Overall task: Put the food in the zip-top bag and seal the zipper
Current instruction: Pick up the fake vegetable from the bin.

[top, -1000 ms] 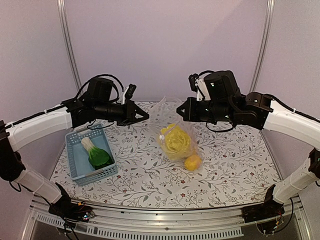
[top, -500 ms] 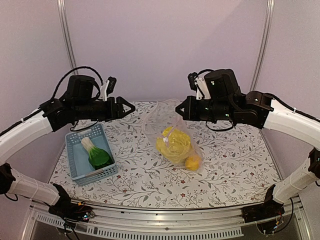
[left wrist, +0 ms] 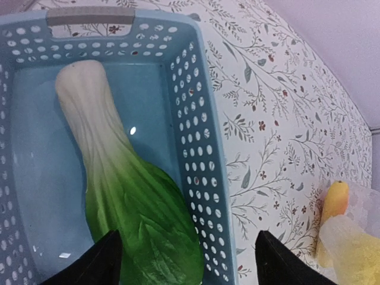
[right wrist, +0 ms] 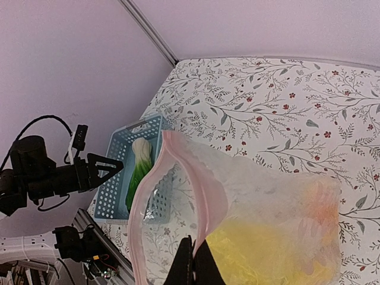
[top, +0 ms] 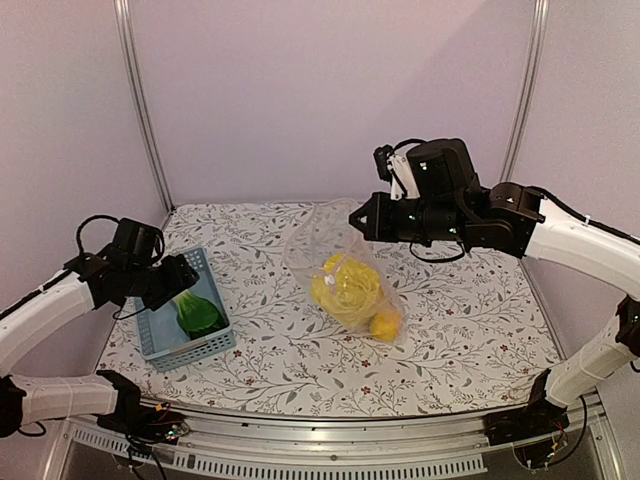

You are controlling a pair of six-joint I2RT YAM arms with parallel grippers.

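**Top external view.** My right gripper is well right of the blue basket and raised above the table. Its fingers are pressed together on the upper edge of the zip-top bag. I judge this pinch is there to keep the mouth lifted and facing the basket, so food can slide in. The pale-yellow napa cabbage and a round yellow fruit already sit low in the bag, right of the basket. My left gripper hangs over the basket's far end with its fingers spread. It is above the dark-green bok choy, which lies inside the basket. This looks like the piece to fetch next.

**Left wrist view.** My two left fingertips frame the lower edge, wide apart and empty. The bok choy lies lengthwise on the basket floor, white stem toward the far wall and green leaves nearest my fingers. The slotted basket wall runs close along its leaf side, so I judge the grip must come from above. A corner of the bag shows well right of the basket.

**Right wrist view.** My right fingertips meet on the pinkish zipper at the bag's mouth, which gapes toward the basket. The cabbage rests deep in the bag. I cannot make out an orange fruit clearly.
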